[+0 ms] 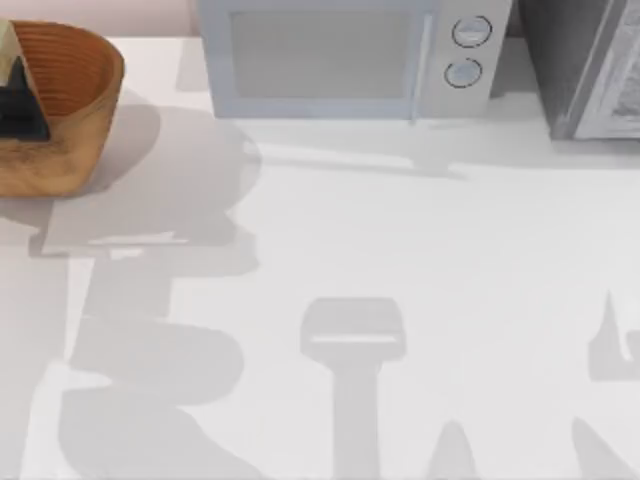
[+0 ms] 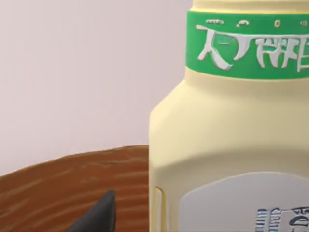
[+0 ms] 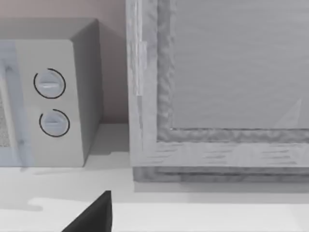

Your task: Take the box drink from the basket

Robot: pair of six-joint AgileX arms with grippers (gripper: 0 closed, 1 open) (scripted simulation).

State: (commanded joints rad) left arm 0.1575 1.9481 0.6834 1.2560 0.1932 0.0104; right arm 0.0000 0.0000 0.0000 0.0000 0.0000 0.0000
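Woven tan-brown, the basket [image 1: 70,110] is seen at the far left of the table [image 1: 420,260] in the top view, beside the microwave [image 1: 340,55]. A dark part of the left gripper [image 1: 22,105] is seen over the basket's inside, at the picture's left edge. In the left wrist view the box drink [image 2: 227,145], pale yellow with a green band, is shown very close and upright, with the basket's brown ribbed wall behind it and one dark fingertip [image 2: 99,215] beside it; whether it is grasped cannot be told. One dark fingertip [image 3: 94,215] of the right gripper is seen in the right wrist view, facing the microwave and a grey cabinet [image 3: 222,92]; its state cannot be told
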